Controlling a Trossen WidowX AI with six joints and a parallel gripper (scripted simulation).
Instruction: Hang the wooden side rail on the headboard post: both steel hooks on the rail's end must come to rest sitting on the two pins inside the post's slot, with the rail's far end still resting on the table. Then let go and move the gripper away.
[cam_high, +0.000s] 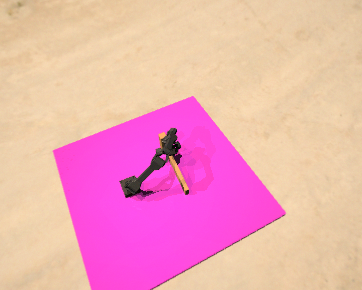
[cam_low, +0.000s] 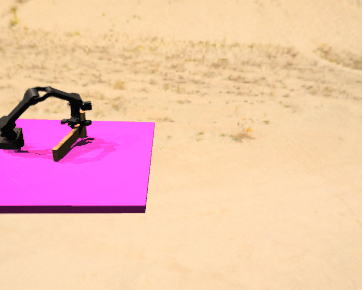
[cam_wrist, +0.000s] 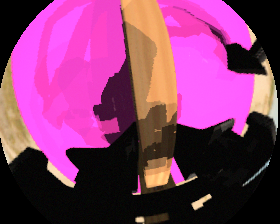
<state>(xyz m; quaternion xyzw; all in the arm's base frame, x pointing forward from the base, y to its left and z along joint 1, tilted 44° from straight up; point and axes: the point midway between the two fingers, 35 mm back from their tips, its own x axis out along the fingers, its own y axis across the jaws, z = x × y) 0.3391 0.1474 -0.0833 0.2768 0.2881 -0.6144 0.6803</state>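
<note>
The wooden side rail (cam_high: 180, 176) (cam_low: 66, 145) (cam_wrist: 152, 75) is long and orange-brown. Its far end appears to rest on the magenta table (cam_high: 100, 210) (cam_low: 115, 185) (cam_wrist: 40, 70), towards the front in the exterior view. My gripper (cam_high: 169, 151) (cam_low: 77, 125) (cam_wrist: 156, 134) is shut on the rail near its other end, beside the headboard post. The post (cam_high: 161, 136) (cam_low: 83, 132) stands upright behind the gripper and is partly covered by it. A lit wooden face shows low between the fingers in the wrist view; I cannot tell which part it is. The hooks, pins and slot are not visible, so their contact cannot be told.
The arm's base (cam_high: 129, 186) (cam_low: 11, 139) stands on the table, left of the rail in the top and exterior views. The arm (cam_high: 146, 175) (cam_low: 50, 91) arches from it to the post. The table's edge (cam_low: 100, 209) shows in front, with sandy ground around it.
</note>
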